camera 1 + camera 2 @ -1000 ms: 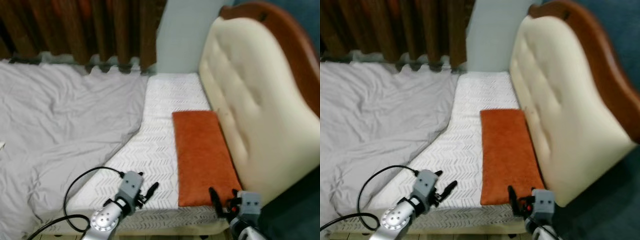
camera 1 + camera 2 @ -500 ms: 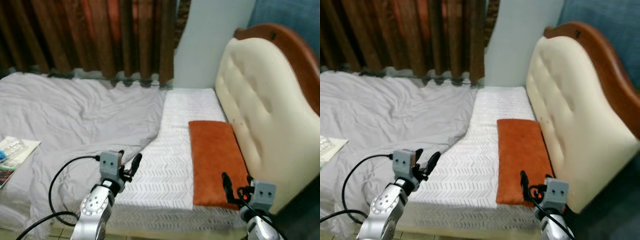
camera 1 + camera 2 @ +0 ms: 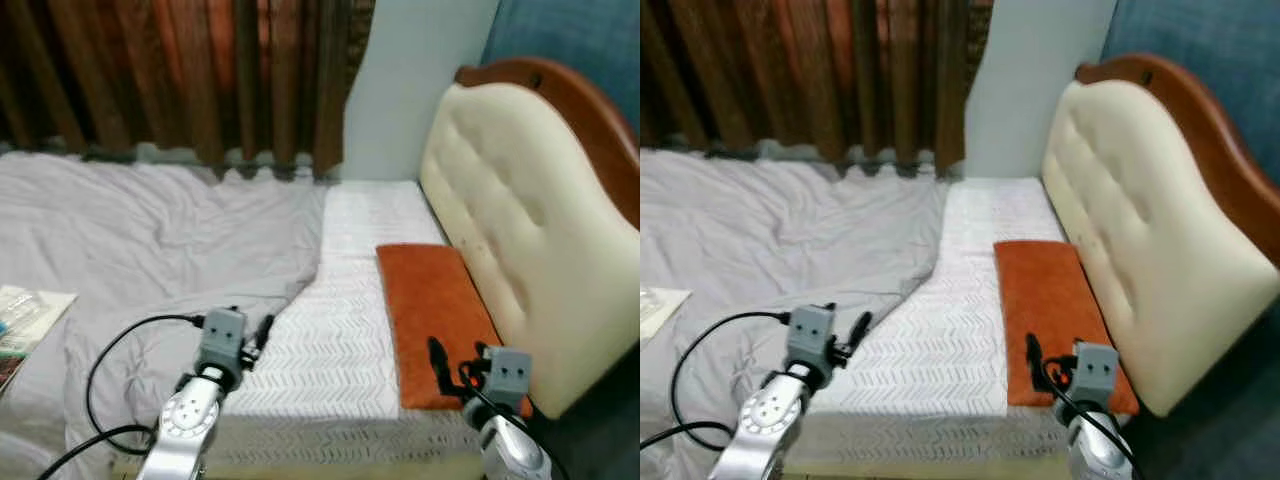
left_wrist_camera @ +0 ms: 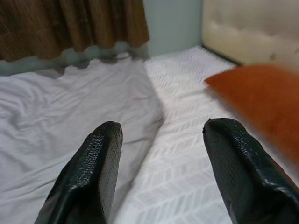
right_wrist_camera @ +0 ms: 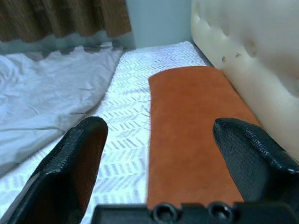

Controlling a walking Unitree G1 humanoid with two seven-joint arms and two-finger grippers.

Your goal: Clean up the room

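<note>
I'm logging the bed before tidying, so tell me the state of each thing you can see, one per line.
grey blanket: rumpled, pulled back off the mattress
mattress: uncovered near the headboard
orange pillow: lying flat beside the headboard
curtains: drawn shut
left gripper: open, holding nothing
right gripper: open, holding nothing

I see a matt grey cloth duvet (image 3: pixel 130 250), softly creased; a white woven mattress cover (image 3: pixel 330 340) with raised chevrons; a nappy rust-orange pillow (image 3: pixel 435 320); a smooth tufted cream headboard (image 3: pixel 520 240) framed in glossy wood; my fingers (image 4: pixel 88 172) are textured black.
</note>
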